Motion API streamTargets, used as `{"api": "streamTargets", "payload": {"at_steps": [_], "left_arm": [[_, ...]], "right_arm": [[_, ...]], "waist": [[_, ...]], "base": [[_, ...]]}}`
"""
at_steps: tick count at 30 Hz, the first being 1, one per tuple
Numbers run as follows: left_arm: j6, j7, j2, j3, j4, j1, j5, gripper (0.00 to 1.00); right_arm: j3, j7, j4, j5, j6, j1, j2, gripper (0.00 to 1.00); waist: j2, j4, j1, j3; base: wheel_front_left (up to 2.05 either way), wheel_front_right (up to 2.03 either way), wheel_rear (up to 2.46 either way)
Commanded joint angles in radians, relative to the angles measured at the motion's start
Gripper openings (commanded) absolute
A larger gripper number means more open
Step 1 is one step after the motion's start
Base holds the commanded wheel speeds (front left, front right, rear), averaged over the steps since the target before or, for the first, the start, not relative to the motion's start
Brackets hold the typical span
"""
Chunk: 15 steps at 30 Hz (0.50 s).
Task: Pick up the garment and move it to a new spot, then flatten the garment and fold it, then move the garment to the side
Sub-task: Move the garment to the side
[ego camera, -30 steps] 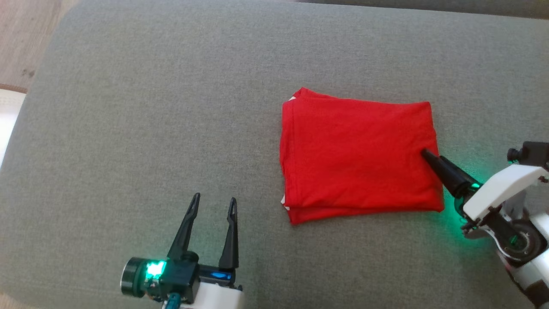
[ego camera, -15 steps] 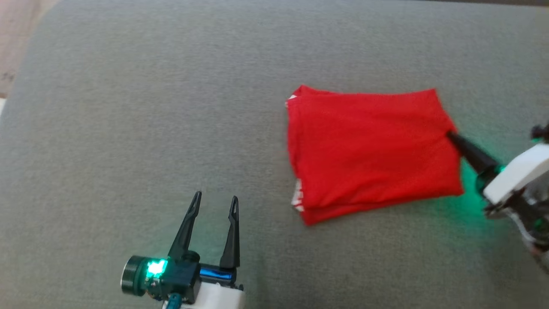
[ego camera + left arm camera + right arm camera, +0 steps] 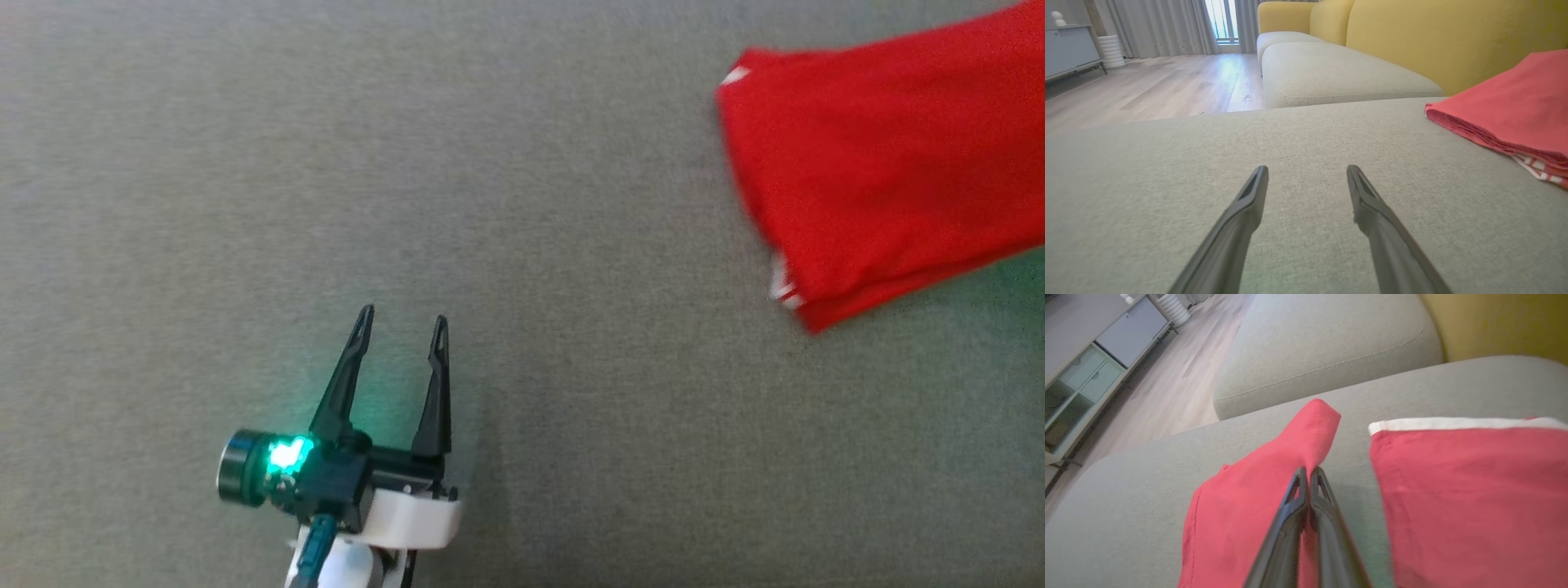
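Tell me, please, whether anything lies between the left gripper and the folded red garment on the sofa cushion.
Nothing visible does. The left gripper is open over the grey sofa cushion, and only bare fabric separates it from the folded red garment to its right. The right gripper is shut on that garment.

A broad grey seat cushion [image 3: 245,163] spread across the foreground. Beyond it sat a second grey cushion [image 3: 1331,73] against a yellow backrest [image 3: 1433,36]. Further off: pale wooden floor [image 3: 1159,85], grey curtains [image 3: 1159,24], a low cabinet [image 3: 1069,49], a ribbed white pot [image 3: 1112,51] just beside it.
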Motion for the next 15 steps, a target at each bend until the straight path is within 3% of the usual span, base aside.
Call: {"api": "streamTargets", "payload": {"at_steps": [1,15], "left_arm": [[-0.004,-0.009,0.001,0.028,-0.035,-0.027,0.019,1.0],[-0.006,-0.009,0.011,0.035,-0.043,-0.095,0.057,1.0]], "right_arm": [[-0.026,-0.014,-0.02,-0.008,0.007,-0.013,-0.079,0.0],[-0.16,-0.064,0.039,-0.043,0.007,-0.017,-0.275,0.0]], "waist": [[0.0,-0.034,-0.0001,0.042],[0.0,-0.054,-0.0001,0.114]], "base": [[0.0,0.0,0.0],[0.0,0.0,0.0]]}}
